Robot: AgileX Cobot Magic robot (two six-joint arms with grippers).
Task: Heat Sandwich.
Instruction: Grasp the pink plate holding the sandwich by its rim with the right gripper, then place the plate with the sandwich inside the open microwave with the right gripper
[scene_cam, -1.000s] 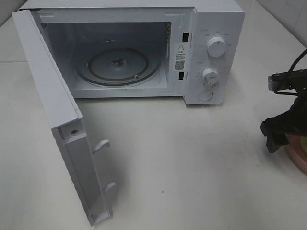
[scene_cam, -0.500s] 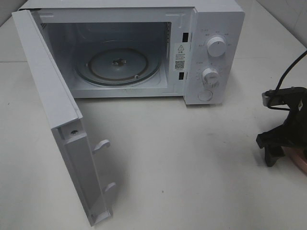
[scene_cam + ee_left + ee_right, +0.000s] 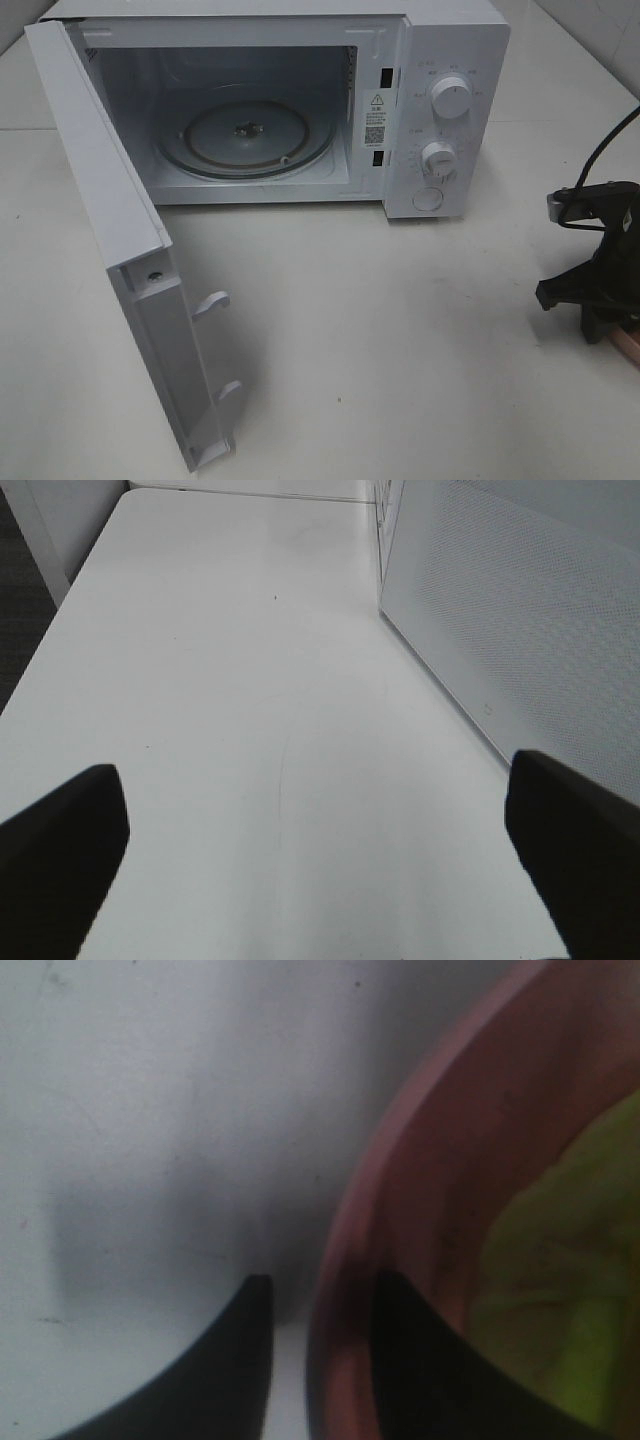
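The sandwich [image 3: 560, 1310] shows only as a yellow-green patch on the round pink plate [image 3: 420, 1160] in the right wrist view. My right gripper [image 3: 320, 1360] straddles the plate's rim, one finger outside over the table and one inside the plate. The jaws are narrow, and a thin strip of table shows between the outer finger and the rim. In the exterior view this gripper [image 3: 600, 320] sits low at the far right edge, over a sliver of the plate [image 3: 630, 346]. My left gripper [image 3: 320, 860] is open over bare table, holding nothing.
A white microwave [image 3: 440, 100] stands at the back with its door [image 3: 100, 200] swung wide open toward the front left. Its glass turntable [image 3: 245, 135] is bare. In the left wrist view, the door's perforated panel [image 3: 520, 610] runs close beside my left gripper.
My right gripper has dropped lower onto the plate's edge and its jaws have narrowed around the rim. The left arm and the microwave have not moved.
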